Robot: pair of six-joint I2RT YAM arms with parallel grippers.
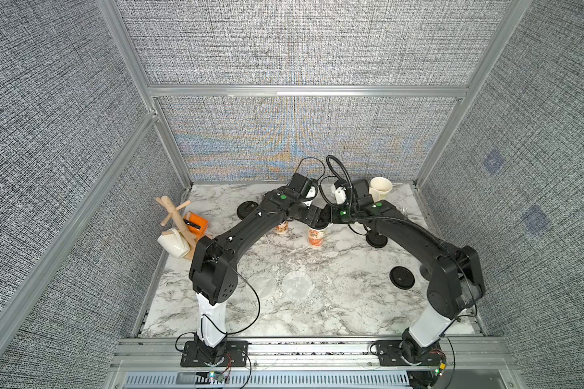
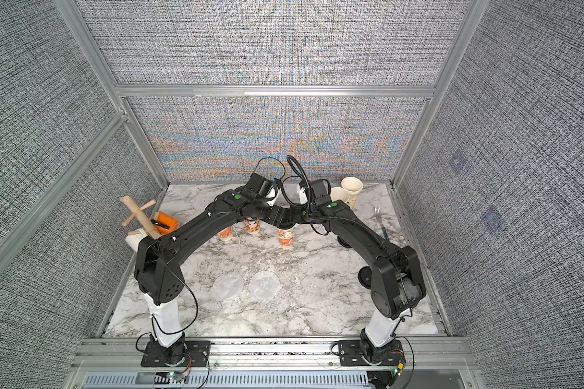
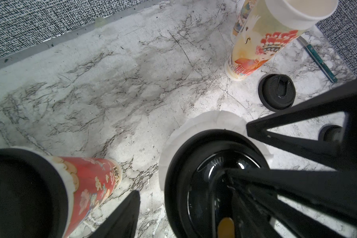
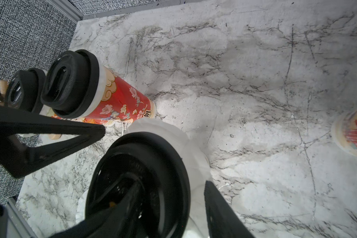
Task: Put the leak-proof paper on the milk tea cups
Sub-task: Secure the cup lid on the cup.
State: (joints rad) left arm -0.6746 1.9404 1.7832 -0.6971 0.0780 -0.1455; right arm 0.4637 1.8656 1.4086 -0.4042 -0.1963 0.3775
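Seemingly 3 of 5 tall red-printed paper milk tea cups (image 2: 285,237) are already carrying thin whitish round leak-proof paper (image 3: 204,121) under black plastic lids (image 4: 70,82); 2 open cups (image 2: 351,188) are standing upper right, 2 discs (image 2: 228,286) lying lower centre on the marble bench (image 2: 317,303). The left end effector (image 3: 181,185) and the right end effector (image 4: 173,183) are each straddling the centre lid's rim, part-open, clamping nothing, crimped paper flaring just beneath.

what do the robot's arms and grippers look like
The left arm and right arm are black angular links on white lower segments, marked with green dots. A thin black cable loops off the left; a ribbed hose follows the right. The fingers are black open triangles.
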